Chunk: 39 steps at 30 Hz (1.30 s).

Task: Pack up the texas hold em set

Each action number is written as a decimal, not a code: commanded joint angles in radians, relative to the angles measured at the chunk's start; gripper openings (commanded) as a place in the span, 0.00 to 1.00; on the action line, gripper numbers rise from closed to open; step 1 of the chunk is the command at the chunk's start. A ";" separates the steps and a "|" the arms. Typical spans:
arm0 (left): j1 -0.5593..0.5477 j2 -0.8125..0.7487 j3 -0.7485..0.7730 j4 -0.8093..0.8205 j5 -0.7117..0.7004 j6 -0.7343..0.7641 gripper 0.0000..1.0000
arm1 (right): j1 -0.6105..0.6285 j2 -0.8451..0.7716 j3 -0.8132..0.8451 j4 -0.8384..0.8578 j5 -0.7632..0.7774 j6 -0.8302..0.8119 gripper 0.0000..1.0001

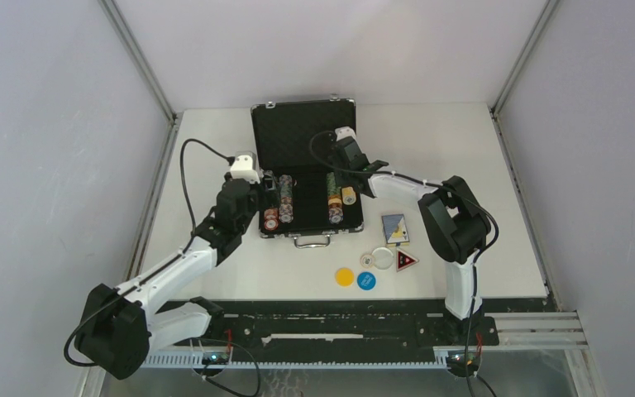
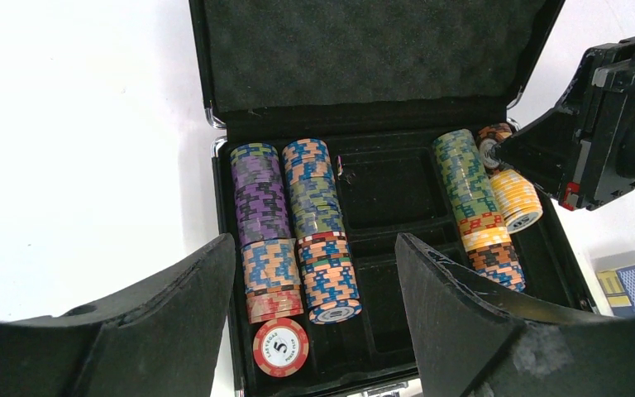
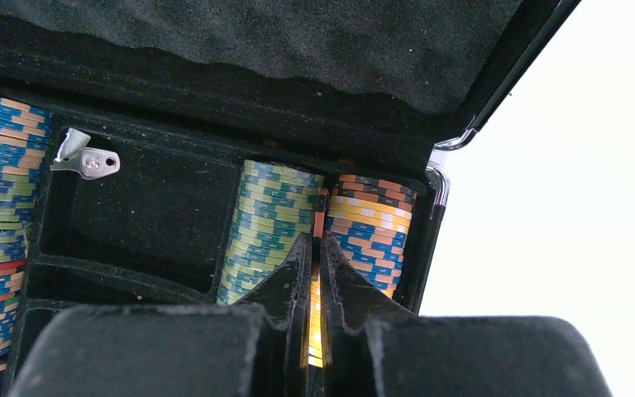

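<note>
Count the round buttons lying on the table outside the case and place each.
3. The white button lies just left of the triangle token; the yellow button and blue button sit side by side nearer the table front edge. More could be hidden under the right arm.

The top view looks steeply down from above and behind the arm bases (image 1: 298, 331), taking in the whole white tabletop (image 1: 215, 273). The left wrist view peers past its own left pincer (image 2: 314, 240) into the black textured briefcase (image 2: 380, 190), close up. The right wrist view sits nearer still, behind the right pincer (image 3: 315, 240), facing the right-hand multicoloured poker chip stacks (image 3: 269, 223). All three share the briefcase's inside.
</note>
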 commanded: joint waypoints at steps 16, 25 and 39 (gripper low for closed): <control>0.001 0.019 0.023 0.041 0.029 -0.024 0.76 | 0.014 -0.150 -0.043 0.057 0.046 -0.018 0.00; 0.001 0.008 0.030 0.062 0.123 -0.029 0.72 | 0.009 -0.329 -0.189 0.075 -0.071 0.002 0.00; 0.001 0.116 0.048 0.397 1.135 -0.149 0.65 | -0.052 -0.814 -0.577 0.295 -0.906 0.007 0.00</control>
